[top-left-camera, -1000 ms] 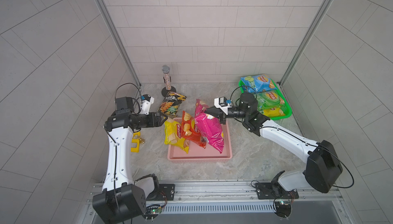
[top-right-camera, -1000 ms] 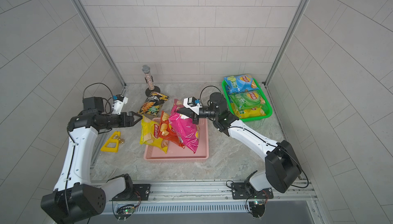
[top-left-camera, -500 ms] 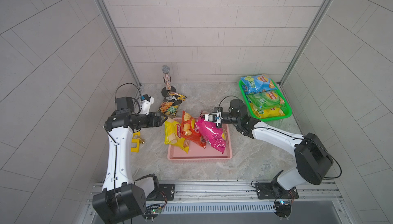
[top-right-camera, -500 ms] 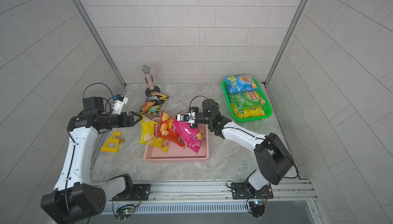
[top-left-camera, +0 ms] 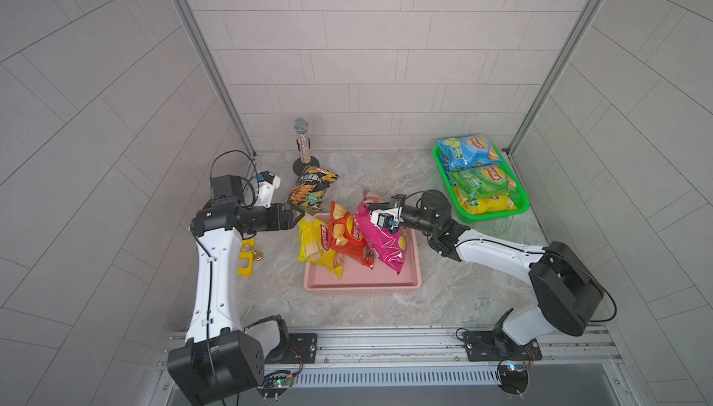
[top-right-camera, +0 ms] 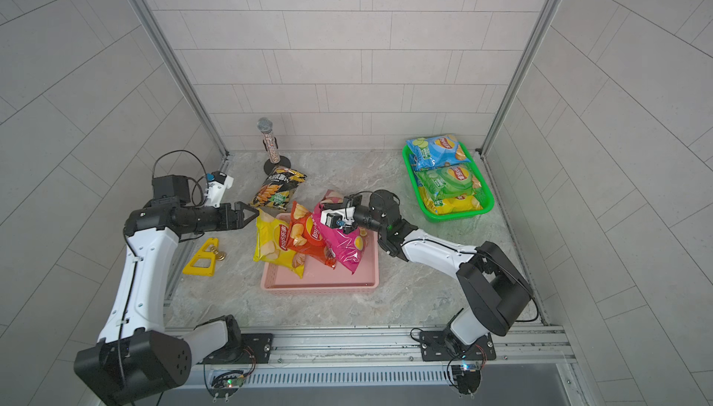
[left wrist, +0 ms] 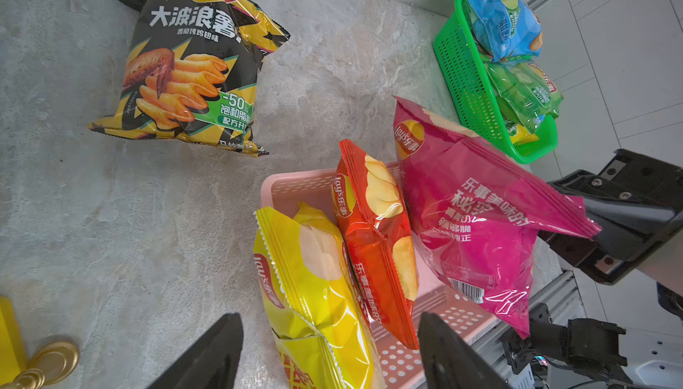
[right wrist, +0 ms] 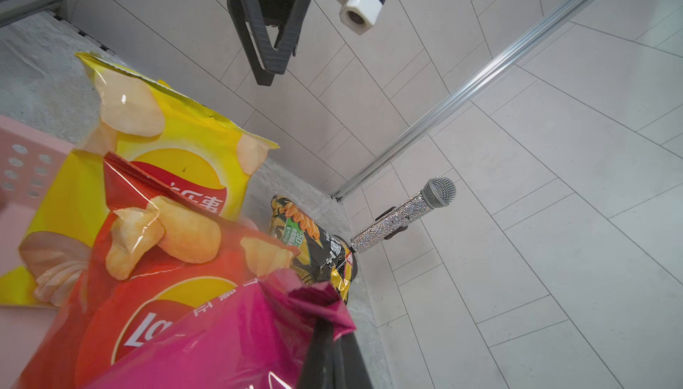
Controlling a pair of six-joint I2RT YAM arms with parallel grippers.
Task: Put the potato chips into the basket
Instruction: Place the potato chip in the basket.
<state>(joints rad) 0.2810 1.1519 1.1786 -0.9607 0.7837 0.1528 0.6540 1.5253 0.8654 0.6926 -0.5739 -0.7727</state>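
The right fingers (right wrist: pixel 332 357) are pressed together on the far top corner of the magenta bag (top-left-camera: pixel 386 249). That bag lies in the pink tray (top-left-camera: pixel 362 288) at the middle of the surface (top-left-camera: pixel 386 176), leaning on the red bag (top-left-camera: pixel 345 236). The yellow bag (top-left-camera: pixel 314 244) overlaps the tray's left rim. The left fingers (left wrist: pixel 218 354) hang spread and empty just left of the yellow bag. The black bag (top-left-camera: pixel 310 188) lies flat further back, near the microphone (top-left-camera: pixel 303 141). At the far right the green basket (top-left-camera: pixel 495 214) holds a blue bag (top-left-camera: pixel 467 151), a green bag (top-left-camera: pixel 480 182) and a third bag (top-left-camera: pixel 486 204), yellow.
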